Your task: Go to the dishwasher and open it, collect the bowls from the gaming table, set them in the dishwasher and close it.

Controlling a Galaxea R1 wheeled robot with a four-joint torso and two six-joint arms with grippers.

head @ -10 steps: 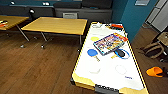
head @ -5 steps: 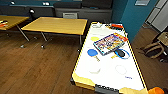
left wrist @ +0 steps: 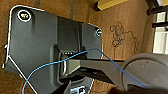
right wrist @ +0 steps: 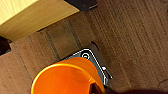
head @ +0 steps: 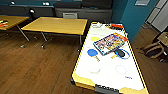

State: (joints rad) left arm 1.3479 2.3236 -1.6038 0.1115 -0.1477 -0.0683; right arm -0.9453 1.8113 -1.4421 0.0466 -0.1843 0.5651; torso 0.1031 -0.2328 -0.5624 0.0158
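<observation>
Item 1. Gaming table (head: 107, 75): long, white-topped with a yellow wood edge, in the head view running from about 6 o'clock up toward 1 o'clock, on a brown wooden floor (head: 37, 67).

Item 2. On that table, from far end to near end: a red object (head: 117, 25) at the far end; a yellow disc (head: 95, 38); a colourful flat box (head: 110, 43) lying askew; a blue paddle (head: 93, 53) at 9 o'clock of the box; a blue-rimmed round thing with a dark inside (head: 121, 53), possibly one of the bowls, just beside the box at its 5 o'clock; two pale round shapes (head: 121, 69) nearer the camera, too blurred to identify.

Item 3. Square yellow table (head: 57, 25) at 10 o'clock of the gaming table, well apart; another (head: 11, 21) at the far 9 o'clock edge.

Item 4. Orange rounded object (right wrist: 65, 80) in the right wrist view, above floorboards, near a yellow wood edge (right wrist: 32, 15).

Item 5. Left jaws and right jaws: cannot tell whether wide or narrow.
</observation>
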